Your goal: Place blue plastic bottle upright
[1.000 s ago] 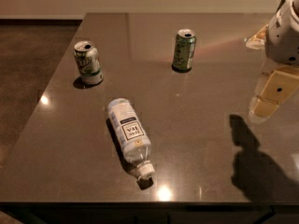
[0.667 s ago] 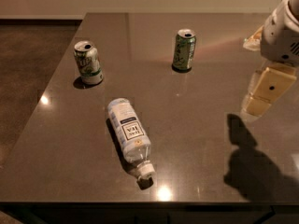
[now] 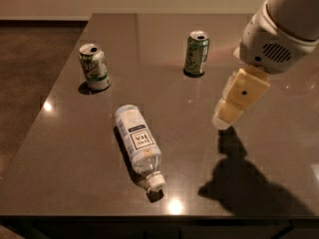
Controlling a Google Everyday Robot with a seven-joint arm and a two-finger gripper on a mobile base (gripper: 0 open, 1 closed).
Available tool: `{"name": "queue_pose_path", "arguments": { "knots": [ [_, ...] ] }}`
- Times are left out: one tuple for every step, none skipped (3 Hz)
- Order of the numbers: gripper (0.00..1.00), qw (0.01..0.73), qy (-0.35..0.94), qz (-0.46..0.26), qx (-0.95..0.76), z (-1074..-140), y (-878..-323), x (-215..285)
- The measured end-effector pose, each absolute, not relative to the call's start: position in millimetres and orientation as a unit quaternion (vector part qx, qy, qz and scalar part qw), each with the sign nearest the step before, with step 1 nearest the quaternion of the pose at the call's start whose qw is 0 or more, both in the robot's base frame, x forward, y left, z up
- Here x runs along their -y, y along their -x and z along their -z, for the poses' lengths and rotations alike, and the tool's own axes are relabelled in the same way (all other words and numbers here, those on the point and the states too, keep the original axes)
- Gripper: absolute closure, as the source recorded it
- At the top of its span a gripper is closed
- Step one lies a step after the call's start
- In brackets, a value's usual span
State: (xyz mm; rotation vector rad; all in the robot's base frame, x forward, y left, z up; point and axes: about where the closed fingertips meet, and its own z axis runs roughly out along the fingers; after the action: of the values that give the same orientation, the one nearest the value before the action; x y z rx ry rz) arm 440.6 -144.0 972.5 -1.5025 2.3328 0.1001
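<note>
Gripper (image 3: 223,119): cream-coloured, hanging tip-down from the white wrist housing (image 3: 279,39). It hovers above the table (image 3: 75,173), clear of the surface, with its shadow (image 3: 239,178) thrown on the top just below and toward the camera. It carries nothing. It is set wide.

Nearest to it, beyond it and a little to its left as the camera sees it: a green-and-white soda can (image 3: 197,53), upright, apart from the gripper.

Farther to its left and slightly nearer the camera: the blue plastic bottle (image 3: 138,141), well apart from the gripper. It lies on its side, label up with the dark text patch showing. The white cap (image 3: 155,182) points toward the near table edge and the base points away, so the long axis runs roughly front to back with a slight slant.

Farthest, past the bottle and toward the far left corner: a second soda can (image 3: 93,66), upright, well clear of everything.

Progress, as judged: nothing of the task is done. The bottle is down and untouched. Left to do: cross over to the bottle, come down, take hold of it, tip it onto its base and let go. The space around the bottle looks free for the approach; the cans should not interfere.
</note>
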Motion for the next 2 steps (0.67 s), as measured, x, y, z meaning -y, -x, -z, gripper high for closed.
{"name": "queue_pose_path", "arguments": {
  "knots": [
    [0.00,0.179,0.507,-0.036,-0.842,-968,-437,110],
    [0.00,0.158,0.468,-0.035,-0.869,-948,-436,83]
  ]
}}
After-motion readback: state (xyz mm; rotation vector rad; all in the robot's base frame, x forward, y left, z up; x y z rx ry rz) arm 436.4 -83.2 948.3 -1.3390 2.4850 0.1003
